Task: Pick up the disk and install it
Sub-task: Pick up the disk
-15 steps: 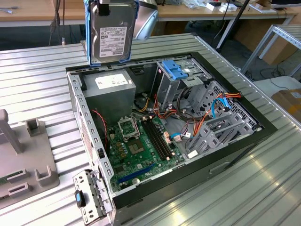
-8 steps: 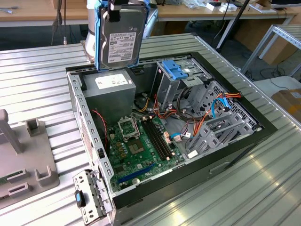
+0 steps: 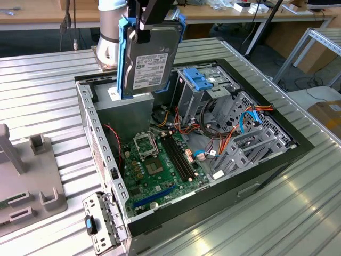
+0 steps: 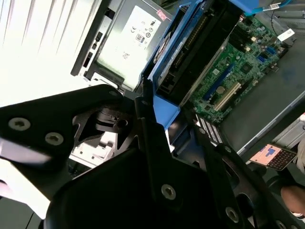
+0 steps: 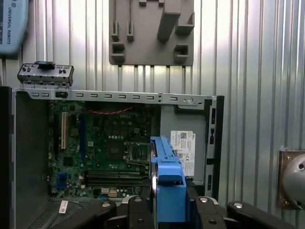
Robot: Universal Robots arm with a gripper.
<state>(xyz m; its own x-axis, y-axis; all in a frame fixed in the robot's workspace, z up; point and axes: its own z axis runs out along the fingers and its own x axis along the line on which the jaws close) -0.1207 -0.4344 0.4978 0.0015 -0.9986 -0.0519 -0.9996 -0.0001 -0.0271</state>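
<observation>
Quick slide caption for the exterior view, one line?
The gripper holds the disk upright above the open case.

Open computer case (image 3: 96, 128) with green motherboard (image 3: 160, 165) on ribbed table (image 3: 42, 80)

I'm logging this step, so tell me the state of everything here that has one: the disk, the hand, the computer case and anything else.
disk: held on edge in the air above the case, not installed.
hand: shut on the disk.
computer case: lying on its side, open.
power-supply box: seated in a corner of the case.
processor socket: bare, with no cooler on it.
</observation>
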